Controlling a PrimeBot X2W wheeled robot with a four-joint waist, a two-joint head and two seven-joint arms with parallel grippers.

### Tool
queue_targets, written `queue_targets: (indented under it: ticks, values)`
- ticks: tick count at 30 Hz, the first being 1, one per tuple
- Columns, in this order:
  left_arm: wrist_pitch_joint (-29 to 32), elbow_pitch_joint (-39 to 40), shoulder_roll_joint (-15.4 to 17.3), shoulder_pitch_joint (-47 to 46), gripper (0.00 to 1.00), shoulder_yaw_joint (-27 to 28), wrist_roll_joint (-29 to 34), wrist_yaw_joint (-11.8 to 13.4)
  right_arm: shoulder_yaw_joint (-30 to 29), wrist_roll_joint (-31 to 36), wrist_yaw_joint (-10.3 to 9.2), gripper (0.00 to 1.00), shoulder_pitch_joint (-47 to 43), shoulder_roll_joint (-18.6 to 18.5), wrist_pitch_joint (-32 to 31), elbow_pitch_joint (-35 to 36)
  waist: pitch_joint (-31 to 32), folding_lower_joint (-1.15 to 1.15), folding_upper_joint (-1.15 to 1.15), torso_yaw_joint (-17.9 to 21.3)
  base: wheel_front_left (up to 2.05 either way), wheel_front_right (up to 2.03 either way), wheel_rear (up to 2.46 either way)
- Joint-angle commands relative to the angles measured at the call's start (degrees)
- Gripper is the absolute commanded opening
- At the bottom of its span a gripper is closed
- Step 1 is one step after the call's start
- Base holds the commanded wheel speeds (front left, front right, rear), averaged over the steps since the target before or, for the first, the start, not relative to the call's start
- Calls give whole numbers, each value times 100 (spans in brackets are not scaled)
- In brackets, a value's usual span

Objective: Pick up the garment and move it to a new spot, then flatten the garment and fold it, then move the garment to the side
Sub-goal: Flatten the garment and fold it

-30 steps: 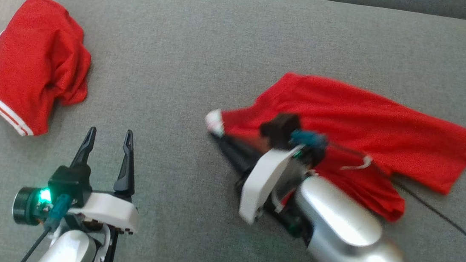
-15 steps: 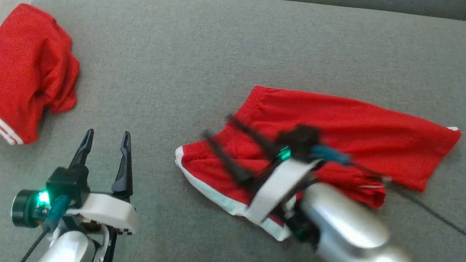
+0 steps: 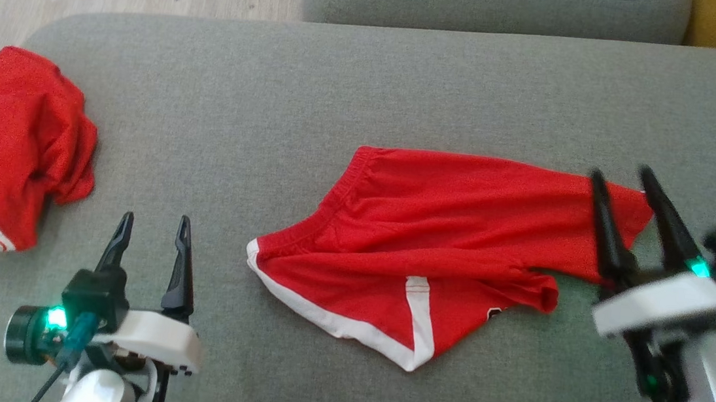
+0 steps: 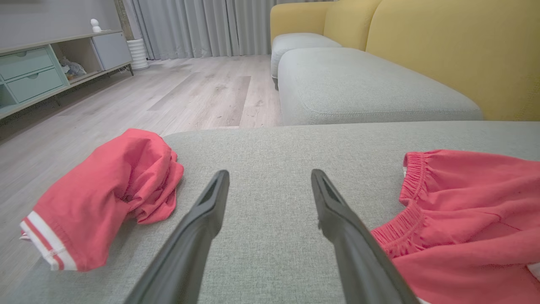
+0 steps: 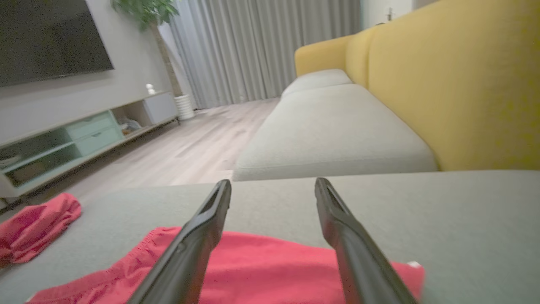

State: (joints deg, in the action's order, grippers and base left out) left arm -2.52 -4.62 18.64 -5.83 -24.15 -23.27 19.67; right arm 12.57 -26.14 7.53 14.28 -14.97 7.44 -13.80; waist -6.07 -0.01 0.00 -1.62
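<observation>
Right claw [image 3: 619, 172] is backing off. A second ago it was sitting at the left corner of the shorts [image 3: 446, 236], and half a second ago it was crossing over their middle. Now it's hanging at their right end, fingers apart, gripping nothing. The head camera is shifting too, so everything is sliding down the frame; I'm not counting that as cloth motion.

The shorts are now lying spread out right of centre on the grey cushion [image 3: 343, 81]. The waistband is pointing left and the white-trimmed hem is facing the robot. They're sitting well apart from the second red garment [image 3: 9, 141] at the cushion's left edge.

Left claw [image 3: 155, 217] is idling at lower left, fingers apart, over bare cushion between the two garments and touching neither.

I'm reading this as the relocation done and the flattening under way. A rolled ridge is running across the lower leg and one leg looks doubled over, so it's probably needing another smoothing pass before any fold.

Visibility problems:
- The right claw is smearing with motion blur.
- The shorts' right tip is sitting behind its fingers, so I can't tell whether a finger is touching cloth.
- The second garment is getting cut by the left frame edge.
- A small dark mark near the hem is too small to read.
- In the right wrist view, the near part of the shorts is running off the bottom edge.
</observation>
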Motion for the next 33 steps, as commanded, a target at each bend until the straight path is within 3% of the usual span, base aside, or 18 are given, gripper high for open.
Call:
queue_targets:
  ticks: [1,5,10,20,23,29,33]
  values:
    - [3,214,152,-146,100,197,-13,34,-100,131,-4,100,-72,62,-109,334,24,1,0,21,0,0,0]
    - [59,285,204,-102,100,178,-13,44,-770,538,-4,100,-898,418,-636,1145,61,1,0,54,0,0,0]
    - [124,334,254,-73,100,144,-13,43,-1097,813,-4,100,-1516,789,-1112,1925,74,1,0,87,0,0,0]
    - [213,399,327,-94,100,65,-17,-5,-1204,943,-4,100,-1726,985,-1451,2403,16,1,0,129,0,0,0]
    - [393,363,301,-187,100,-67,-108,-181,-1205,953,-4,100,-1725,1007,-1477,2430,-24,1,0,137,0,0,0]
    - [1176,-116,-15,-501,100,-345,-821,-800,-1113,947,-4,100,-1686,1025,-1553,2431,-151,1,0,205,0,0,0]
    - [1308,-402,-111,-609,100,-380,-1026,-981,-1085,909,-4,100,-1675,1026,-1577,2391,-191,1,0,260,0,0,0]
